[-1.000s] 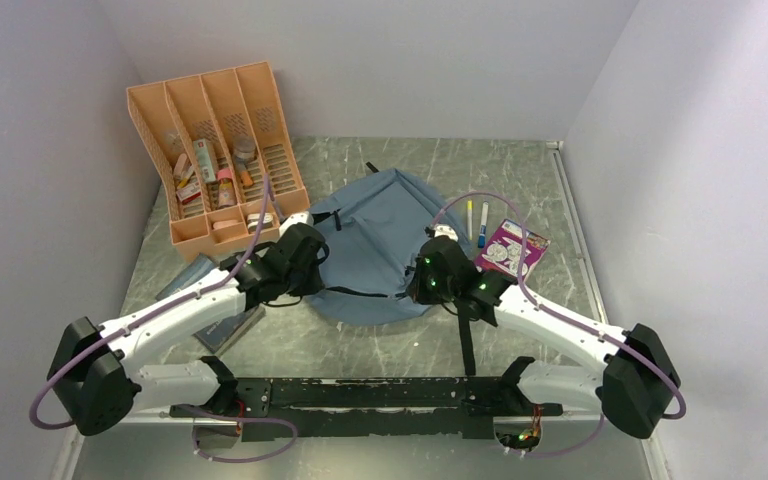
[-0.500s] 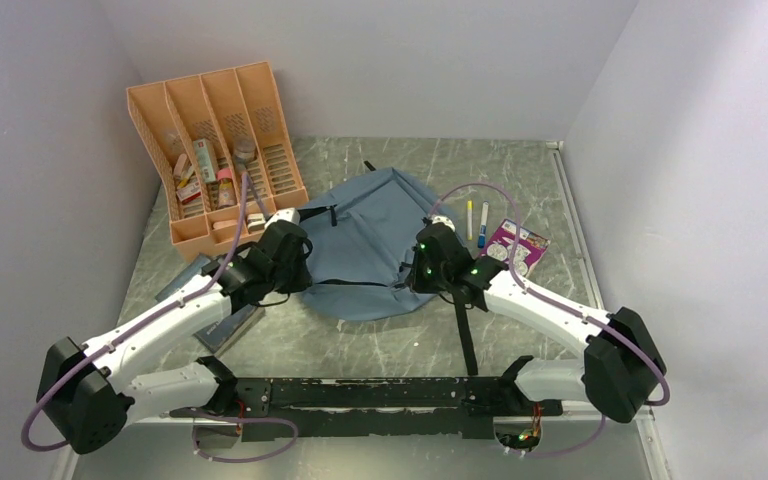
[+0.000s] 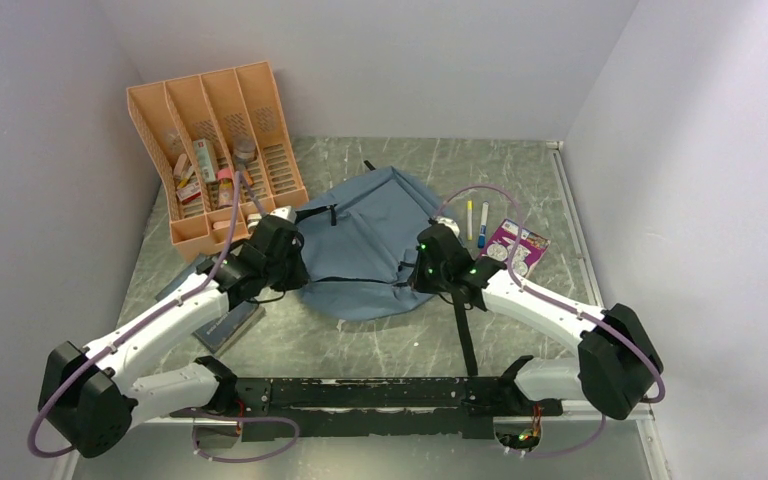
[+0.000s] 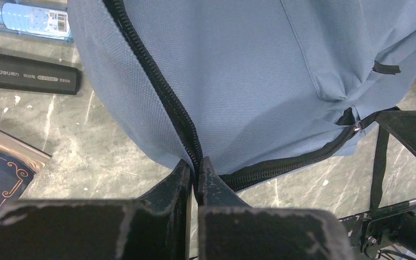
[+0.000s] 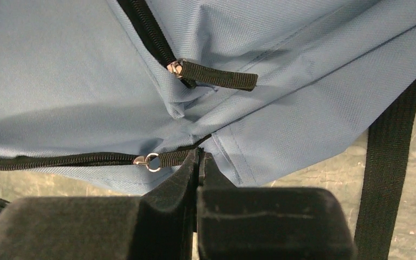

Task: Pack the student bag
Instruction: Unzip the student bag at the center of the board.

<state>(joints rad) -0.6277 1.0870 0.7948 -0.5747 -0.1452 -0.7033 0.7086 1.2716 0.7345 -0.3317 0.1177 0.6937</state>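
Observation:
The student bag (image 3: 370,235) is a grey-blue backpack lying flat mid-table. Its dark zipper (image 3: 355,282) stretches along the near edge between my two grippers. My left gripper (image 3: 298,279) is at the bag's near left corner; in the left wrist view it (image 4: 195,167) is shut on the zipper edge (image 4: 162,92) of the bag (image 4: 260,70). My right gripper (image 3: 416,279) is at the near right corner. In the right wrist view it (image 5: 199,160) is shut on the black zipper pull strap (image 5: 173,158), beside a small metal ring (image 5: 151,161).
An orange file organizer (image 3: 215,150) with small items stands at the back left. Two pens (image 3: 476,220) and a purple booklet (image 3: 515,248) lie right of the bag. A dark book (image 3: 215,315) lies under the left arm. A black marker (image 4: 27,77) lies nearby. A black strap (image 3: 463,330) trails toward the arm bases.
Both grippers have moved a little toward the back of the table, the left one also leftward, drawing the bag's near edge with them. Both stay shut.

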